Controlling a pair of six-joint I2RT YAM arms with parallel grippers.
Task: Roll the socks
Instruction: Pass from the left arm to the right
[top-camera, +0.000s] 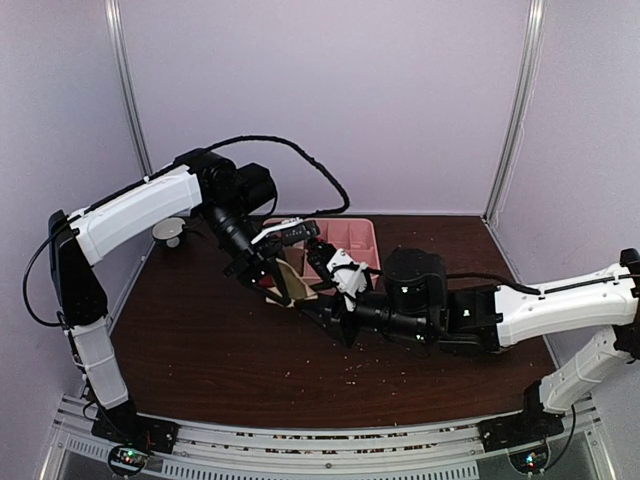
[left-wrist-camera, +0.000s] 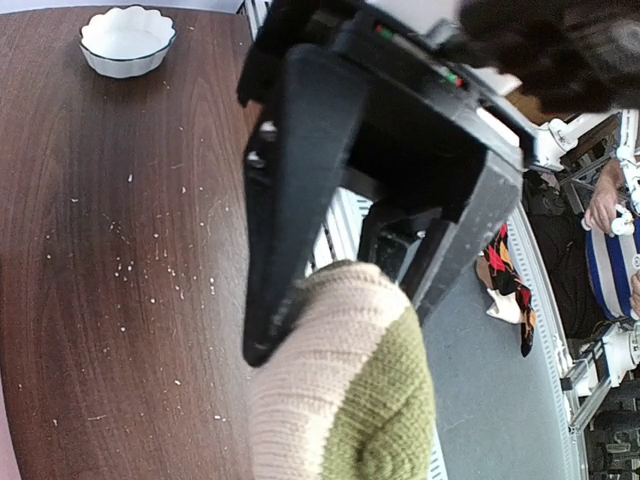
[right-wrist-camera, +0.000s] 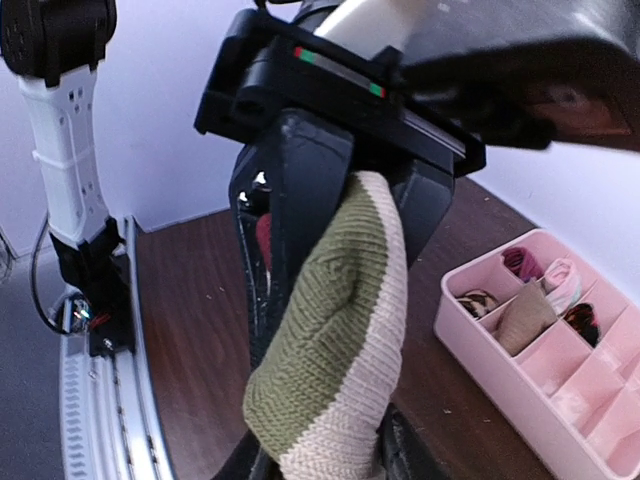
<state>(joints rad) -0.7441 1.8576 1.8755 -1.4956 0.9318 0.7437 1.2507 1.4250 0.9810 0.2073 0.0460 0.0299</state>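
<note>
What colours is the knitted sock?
The sock is beige and olive green, clearest in right wrist view.

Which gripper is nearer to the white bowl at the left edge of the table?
Left. The left gripper holds the beige sock a little right of the white bowl; the right gripper is open around the same sock farther right, beyond the left one.

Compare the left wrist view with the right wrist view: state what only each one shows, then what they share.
Only the left wrist view: the white bowl at the far end of the table, and the multicoloured patterned cloth off to the right. Only the right wrist view: the pink tray, with rolled socks in its compartments. Both: the striped sock, which sits between the fingers of the left end effector in one view and of the right end effector in the other.
</note>
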